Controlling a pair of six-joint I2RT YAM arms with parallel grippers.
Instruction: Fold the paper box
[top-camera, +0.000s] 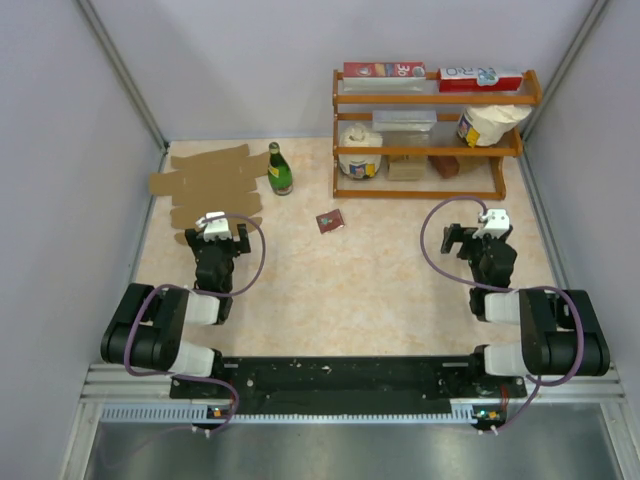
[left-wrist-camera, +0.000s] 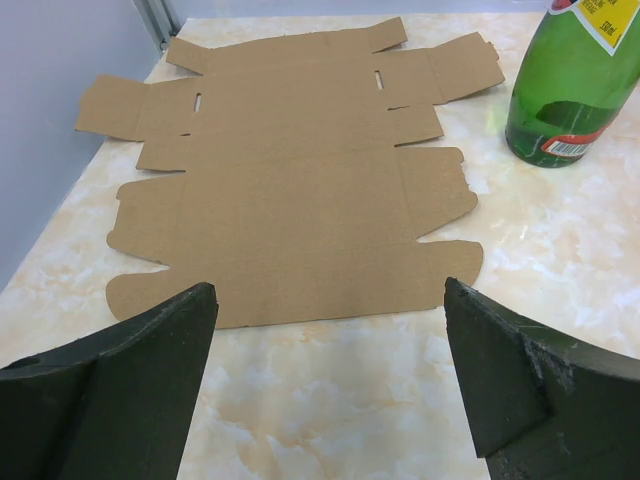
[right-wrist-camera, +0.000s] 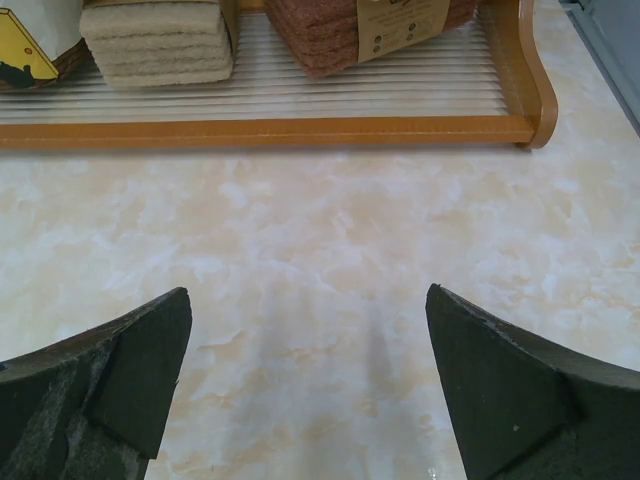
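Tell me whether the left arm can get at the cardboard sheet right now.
Probably yes: the open left gripper faces the cardboard sheet with nothing between; the bottle stands aside.

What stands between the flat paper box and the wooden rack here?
A green bottle, upright, just right of the paper box; from it to the wooden rack the tabletop is bare. The top external view shows this.
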